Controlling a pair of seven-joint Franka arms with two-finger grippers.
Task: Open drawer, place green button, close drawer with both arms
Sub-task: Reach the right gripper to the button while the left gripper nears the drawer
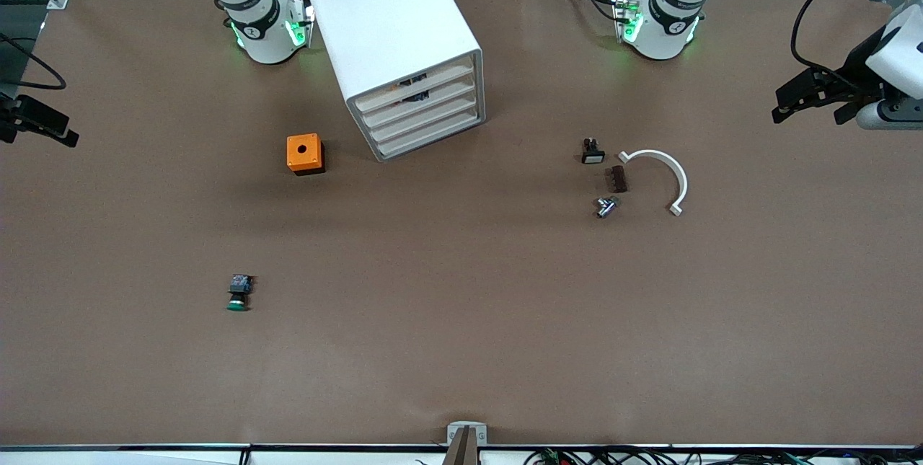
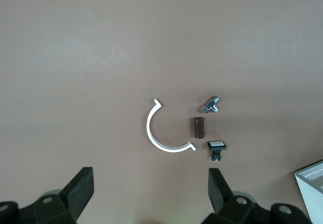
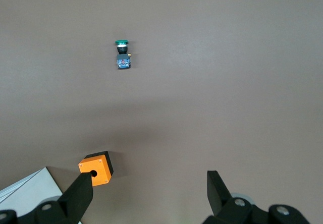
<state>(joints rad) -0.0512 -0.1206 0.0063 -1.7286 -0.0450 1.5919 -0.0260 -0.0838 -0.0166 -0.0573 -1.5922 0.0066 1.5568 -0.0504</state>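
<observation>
A white cabinet (image 1: 404,47) stands between the arm bases, its third drawer (image 1: 433,121) closed. Both arms wait high at the table's ends, left gripper (image 2: 151,191) and right gripper (image 3: 150,193) open and empty. The green-capped button (image 1: 239,293) lies on the table (image 1: 461,321), nearer the front camera than the orange cube (image 1: 304,153)

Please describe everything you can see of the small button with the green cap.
The button is tiny, with a round green cap and a dark black-blue body showing a little blue on top. It lies on its side on the brown table, cap toward the front camera, alone, nearer to that camera than the orange cube. Nothing touches it but the table.
</observation>
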